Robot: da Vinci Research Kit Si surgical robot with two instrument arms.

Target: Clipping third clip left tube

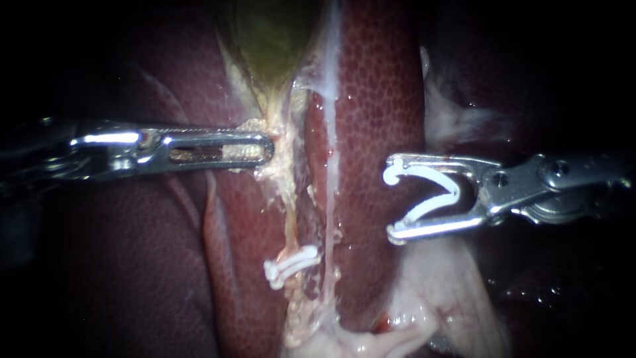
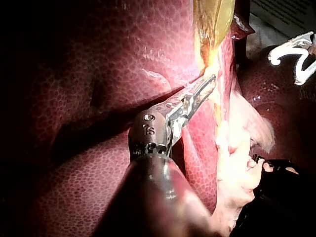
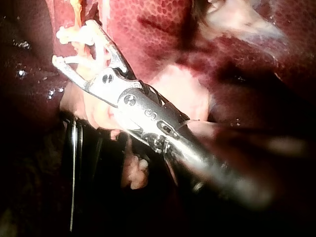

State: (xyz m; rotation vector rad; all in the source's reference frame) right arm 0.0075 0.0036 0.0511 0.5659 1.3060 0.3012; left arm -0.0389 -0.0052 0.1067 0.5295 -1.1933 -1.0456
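Endoscope view: the right instrument [image 1: 391,203], entering from 3 o'clock, has its jaws spread wide yet closed on an open white clip [image 1: 430,208], one clip leg seated along each jaw and the mouth facing 9 o'clock. It hangs over the liver [image 1: 377,99], well apart from the tubes. The left instrument [image 1: 262,149], coming in from 9 o'clock, has its jaws together, and they appear to be clamped on pale tissue [image 1: 281,142] just under the neck of the gallbladder [image 1: 271,40], which sits at 12 o'clock. From that tissue the left tube [image 1: 290,212], a thin yellowish strand, runs down toward 6 o'clock, where a fastened clip [image 1: 291,264] already crosses it. A whiter strand [image 1: 329,199] lies close beside it on the 3 o'clock side. To do this well, the left instrument should probably hold its tension so the tube stays straight and lifted off the liver. The loaded clip then has to travel toward 9 o'clock and straddle only the left tube, on the bare stretch between the grasp and the fastened clip. It should sit square across the tube, with both clip tips visibly past it before closing. Catching the whiter strand or the liver surface is the main risk.
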